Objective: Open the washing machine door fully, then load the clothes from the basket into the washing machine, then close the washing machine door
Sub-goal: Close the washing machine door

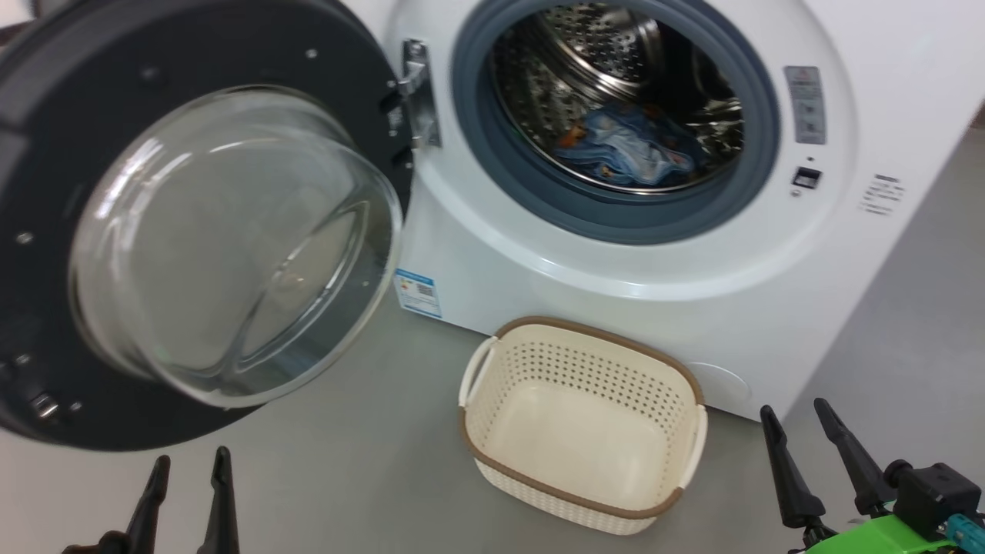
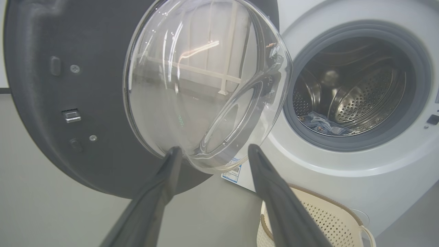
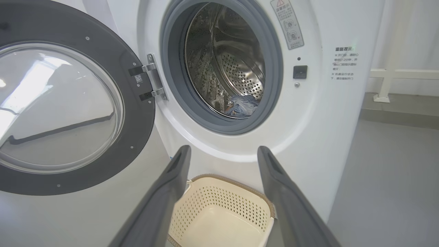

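Note:
The washing machine (image 1: pixel 616 292) stands with its door (image 1: pixel 46 254) swung wide open to the left, glass bulge facing me. Light-blue printed clothes (image 1: pixel 627 146) lie inside the steel drum, also seen as clothes (image 2: pixel 324 123) and clothes (image 3: pixel 242 104) in the wrist views. The cream basket (image 1: pixel 696 438) sits on the floor before the machine with nothing in it. My left gripper (image 1: pixel 188 469) is open at the lower left, below the door's rim. My right gripper (image 1: pixel 796 412) is open at the lower right, beside the basket. Both hold nothing.
Grey floor (image 1: pixel 369 462) spreads around the basket and to the right of the machine. A white rail frame (image 3: pixel 387 77) stands by the wall to the machine's right. A small blue label (image 1: pixel 418 292) sits low on the machine's front.

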Controlling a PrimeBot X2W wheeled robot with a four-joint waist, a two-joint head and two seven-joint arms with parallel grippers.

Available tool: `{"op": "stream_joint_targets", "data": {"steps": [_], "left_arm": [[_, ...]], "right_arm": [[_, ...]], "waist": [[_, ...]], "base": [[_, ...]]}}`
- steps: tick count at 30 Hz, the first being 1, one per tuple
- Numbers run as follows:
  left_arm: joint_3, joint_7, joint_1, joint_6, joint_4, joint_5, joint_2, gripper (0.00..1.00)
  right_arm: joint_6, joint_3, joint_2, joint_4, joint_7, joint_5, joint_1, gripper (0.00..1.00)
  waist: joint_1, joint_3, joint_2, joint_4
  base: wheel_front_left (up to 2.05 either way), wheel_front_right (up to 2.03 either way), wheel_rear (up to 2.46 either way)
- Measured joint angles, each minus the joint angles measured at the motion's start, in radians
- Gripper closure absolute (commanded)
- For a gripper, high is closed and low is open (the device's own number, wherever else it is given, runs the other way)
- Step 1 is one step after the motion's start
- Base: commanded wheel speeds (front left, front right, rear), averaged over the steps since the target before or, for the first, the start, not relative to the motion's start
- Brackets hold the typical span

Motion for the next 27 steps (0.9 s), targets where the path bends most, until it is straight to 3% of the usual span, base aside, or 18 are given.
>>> {"op": "stream_joint_targets", "data": {"steps": [10,22,23,24,25,26,27], "left_arm": [[0.097,0.000,0.050,0.000,-0.029,0.001,-0.025,0.00],[0.143,0.000,0.064,0.000,-0.075,0.006,-0.059,0.00],[0.145,0.000,0.064,0.000,-0.081,-0.001,-0.061,0.22],[0.150,0.000,0.064,0.000,-0.088,-0.011,-0.061,0.53],[0.157,0.000,0.064,0.000,-0.096,-0.022,-0.059,0.72],[0.165,0.000,0.064,0.000,-0.105,-0.032,-0.056,1.00],[0.172,0.000,0.063,0.000,-0.115,-0.043,-0.049,1.00]], "right_arm": [[0.000,0.095,-0.009,0.028,0.000,0.009,-0.058,0.00],[0.000,0.134,-0.026,0.057,0.000,0.030,-0.105,0.00],[0.000,0.135,-0.026,0.057,0.000,0.031,-0.105,0.00],[0.000,0.136,-0.025,0.057,0.000,0.035,-0.105,0.00],[0.000,0.136,-0.025,0.057,0.000,0.037,-0.105,0.00],[0.000,0.136,-0.025,0.057,0.000,0.037,-0.105,0.00],[0.000,0.134,-0.024,0.057,0.000,0.037,-0.104,0.00]], "waist": [[0.0000,-0.012,0.0000,0.089],[0.0000,-0.002,0.0000,0.098],[0.0000,-0.002,0.0000,0.098],[0.0000,-0.003,0.0000,0.097],[0.0000,-0.004,0.0000,0.097],[0.0000,-0.005,0.0000,0.096],[0.0000,-0.006,0.0000,0.095]], "base": [[0.00,0.00,0.00],[0.00,0.00,0.00],[0.00,0.00,0.00],[0.00,0.00,0.00],[0.00,0.00,0.00],[0.00,0.00,0.00],[0.00,0.00,0.00]]}}
